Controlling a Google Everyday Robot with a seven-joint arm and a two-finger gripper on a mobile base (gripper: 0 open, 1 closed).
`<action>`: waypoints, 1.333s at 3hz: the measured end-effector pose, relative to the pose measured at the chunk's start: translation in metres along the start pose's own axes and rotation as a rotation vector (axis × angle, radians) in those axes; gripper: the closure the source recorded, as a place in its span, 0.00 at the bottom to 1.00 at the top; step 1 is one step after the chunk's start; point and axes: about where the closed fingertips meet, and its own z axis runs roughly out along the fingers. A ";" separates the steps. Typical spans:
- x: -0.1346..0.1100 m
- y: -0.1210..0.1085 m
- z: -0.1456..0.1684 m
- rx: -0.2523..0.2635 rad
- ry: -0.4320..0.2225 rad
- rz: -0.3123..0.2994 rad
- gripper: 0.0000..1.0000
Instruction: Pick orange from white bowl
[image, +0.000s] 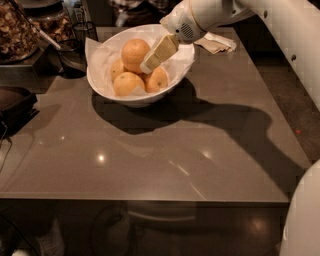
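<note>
The white bowl (112, 92) stands at the back of the table, lined with crumpled white paper. The orange (134, 52), the largest and roundest, sits on top of three smaller oranges (128, 83) in the bowl. My gripper (148, 66) reaches in over the bowl from the upper right. Its cream-coloured fingers (161, 51) point down and left, with the tip right beside the orange's right side. The fingers hide part of a smaller orange (159, 80).
The brown table (165, 150) runs toward me from the bowl. A crumpled napkin (216, 43) lies at the back right. A dark pan (70, 57) and containers of food (20, 30) stand at the back left. A dark object (14, 102) sits at the left edge.
</note>
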 end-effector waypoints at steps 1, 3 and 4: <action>-0.008 -0.014 0.028 0.009 -0.021 0.025 0.00; -0.005 -0.011 0.032 -0.002 -0.048 0.025 0.00; 0.002 -0.004 0.054 -0.061 -0.083 0.048 0.00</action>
